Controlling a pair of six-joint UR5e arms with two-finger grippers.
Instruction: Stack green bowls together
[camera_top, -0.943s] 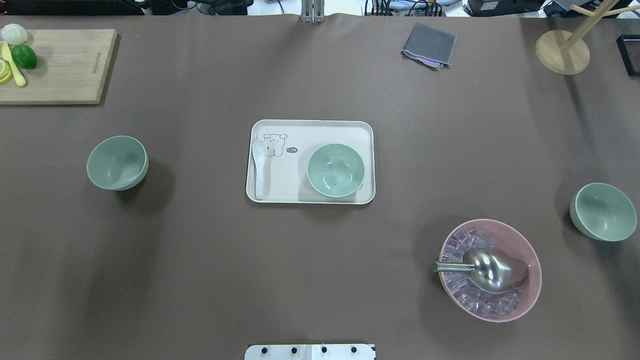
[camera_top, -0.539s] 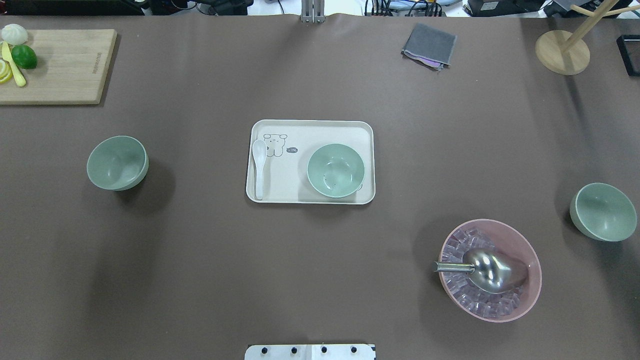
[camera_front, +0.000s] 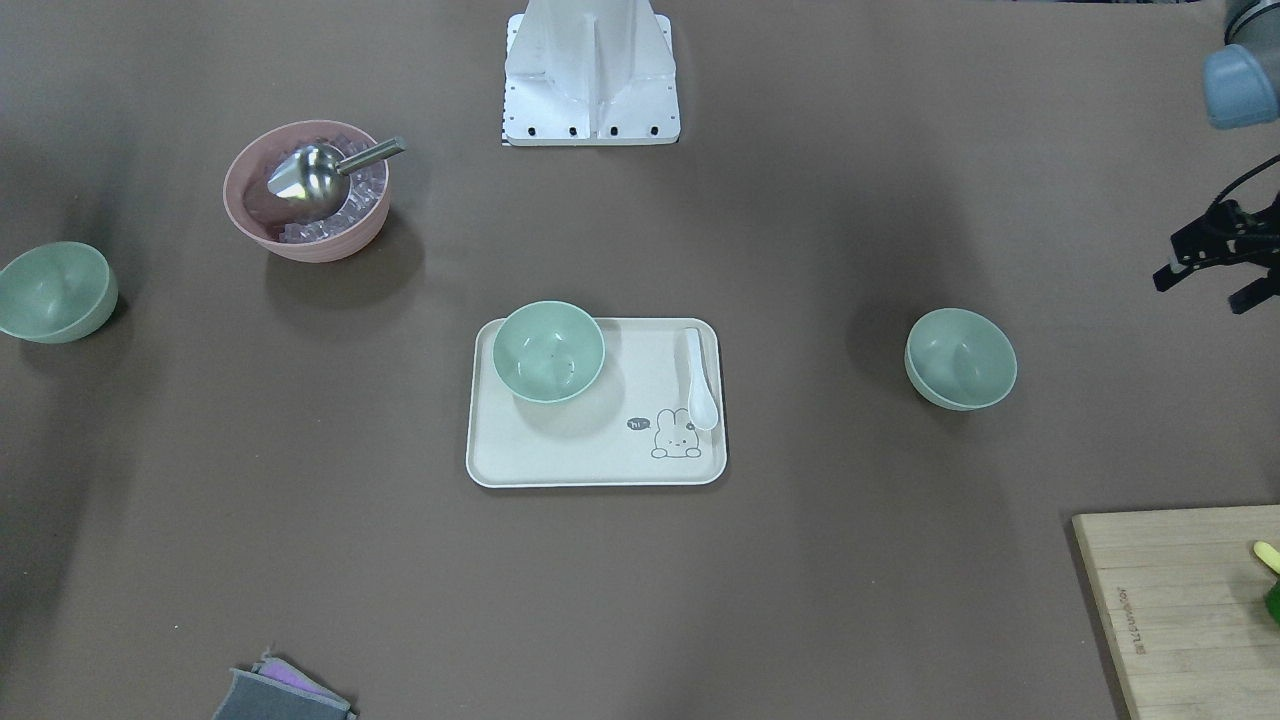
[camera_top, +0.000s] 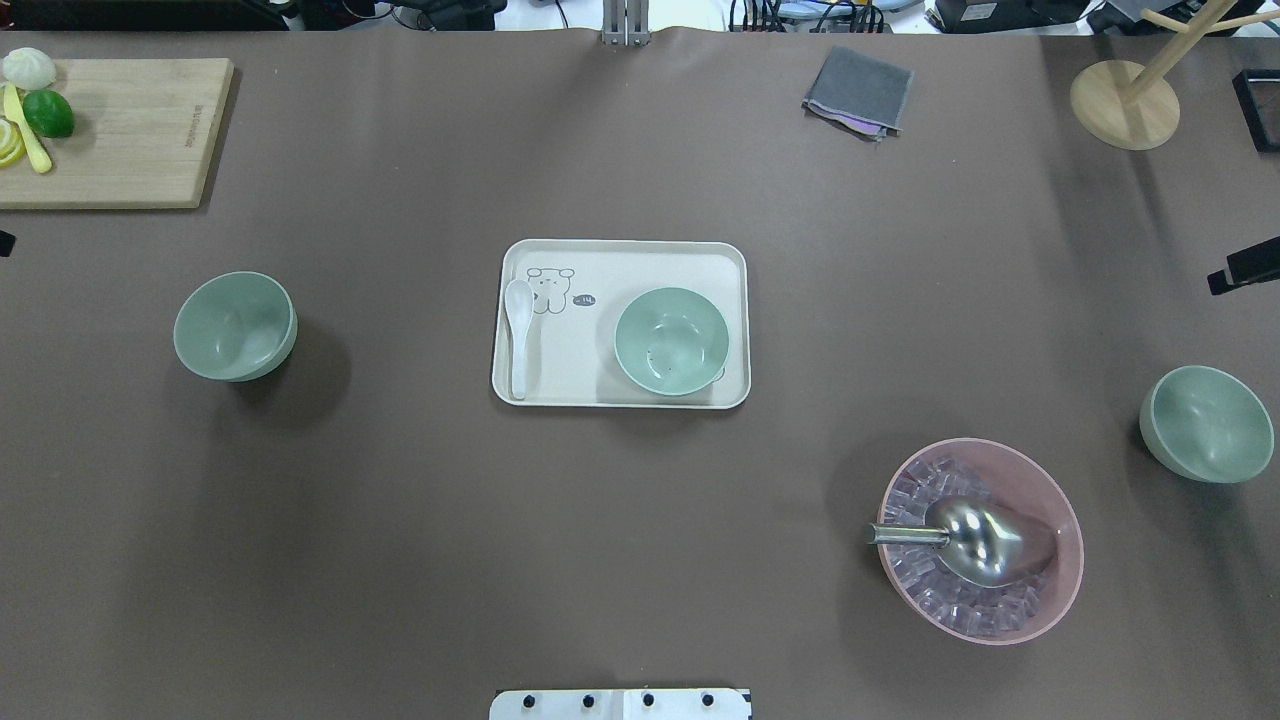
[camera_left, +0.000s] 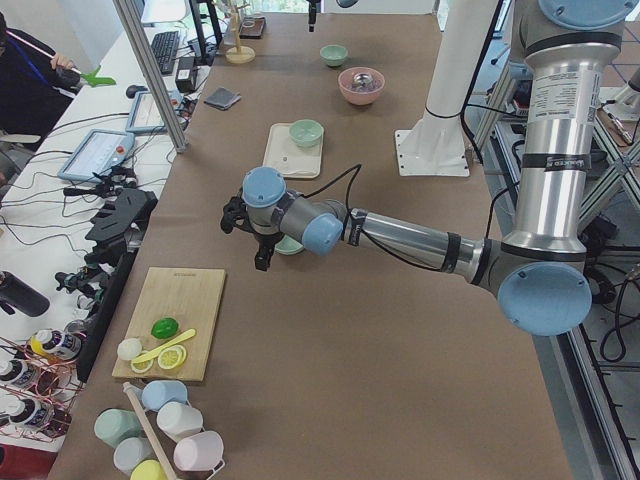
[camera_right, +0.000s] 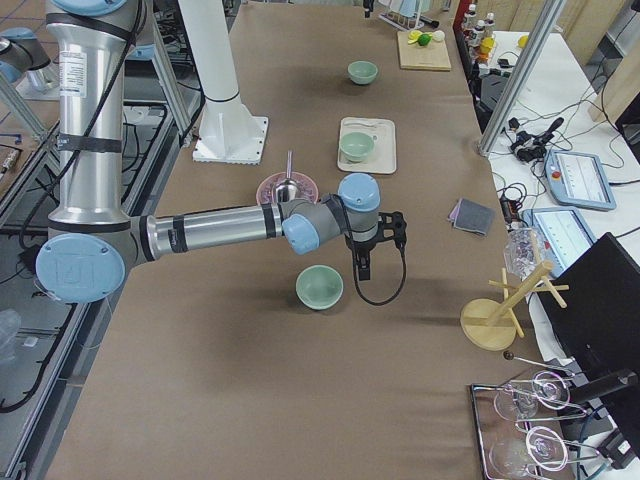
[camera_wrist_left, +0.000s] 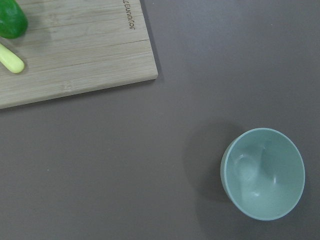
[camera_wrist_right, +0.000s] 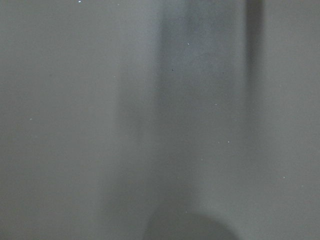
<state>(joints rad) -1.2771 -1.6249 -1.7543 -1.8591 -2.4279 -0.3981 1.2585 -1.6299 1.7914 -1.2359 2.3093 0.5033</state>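
Note:
Three pale green bowls stand upright and apart. One (camera_top: 235, 326) is on the table's left; it also shows in the left wrist view (camera_wrist_left: 263, 173). One (camera_top: 671, 340) sits on the cream tray (camera_top: 620, 260). One (camera_top: 1206, 423) is at the far right. My left gripper (camera_front: 1205, 290) hovers open and empty, outward of the left bowl near the table's left edge. Of my right gripper (camera_top: 1245, 268) only a black sliver shows at the right edge, beyond the right bowl. It is open.
A pink bowl (camera_top: 980, 540) of ice with a metal scoop stands near the right green bowl. A white spoon (camera_top: 519, 335) lies on the tray. A cutting board (camera_top: 120, 130) with fruit, a grey cloth (camera_top: 858, 90) and a wooden stand (camera_top: 1125, 105) are at the back.
Black gripper parts have come into the overhead view at the left and right edges, where none showed before. The bowls have not moved.

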